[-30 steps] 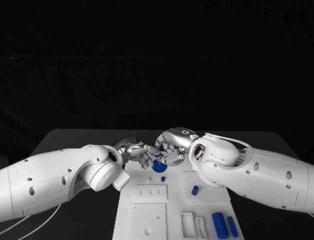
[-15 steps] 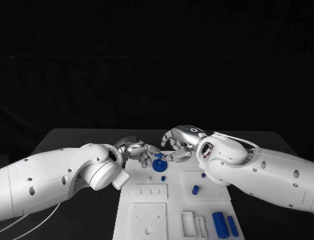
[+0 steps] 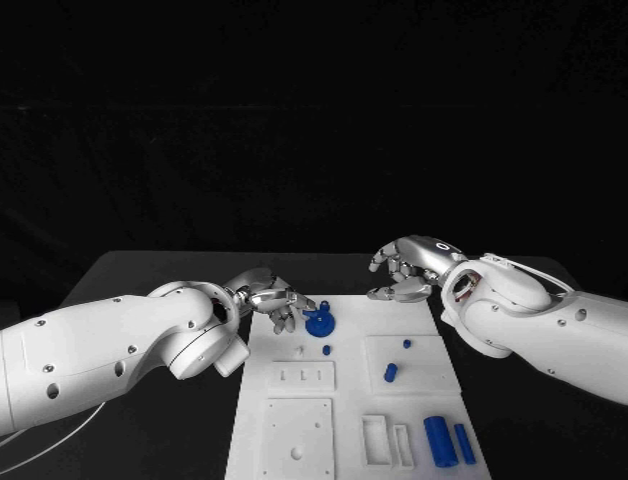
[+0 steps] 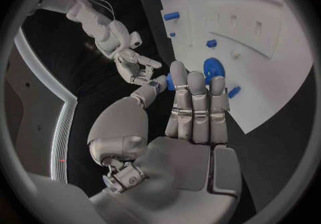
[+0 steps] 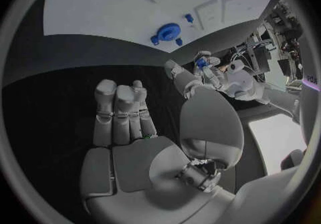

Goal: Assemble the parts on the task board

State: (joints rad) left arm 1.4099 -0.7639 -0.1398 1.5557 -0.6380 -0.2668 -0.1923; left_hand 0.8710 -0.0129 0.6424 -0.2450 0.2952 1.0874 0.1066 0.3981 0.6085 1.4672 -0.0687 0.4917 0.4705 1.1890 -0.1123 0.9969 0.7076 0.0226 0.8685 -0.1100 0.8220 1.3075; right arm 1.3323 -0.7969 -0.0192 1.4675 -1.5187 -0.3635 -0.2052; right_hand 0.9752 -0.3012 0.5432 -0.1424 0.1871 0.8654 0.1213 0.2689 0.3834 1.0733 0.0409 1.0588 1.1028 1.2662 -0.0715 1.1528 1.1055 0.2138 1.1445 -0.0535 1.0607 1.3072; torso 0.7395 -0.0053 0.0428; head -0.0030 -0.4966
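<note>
Left hand pinches a small blue part at the board's far-left corner; right hand hovers empty, fingers apart.

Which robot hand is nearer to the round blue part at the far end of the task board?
Left. The left robot hand is just beside the round blue part; the right robot hand hovers farther away, past the board's far edge.

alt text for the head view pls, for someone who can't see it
Two white robot arms reach over a white task board on a black table: the left hand pinches a small blue piece beside a round blue part, the right hand hovers empty past the board's far edge.
</note>
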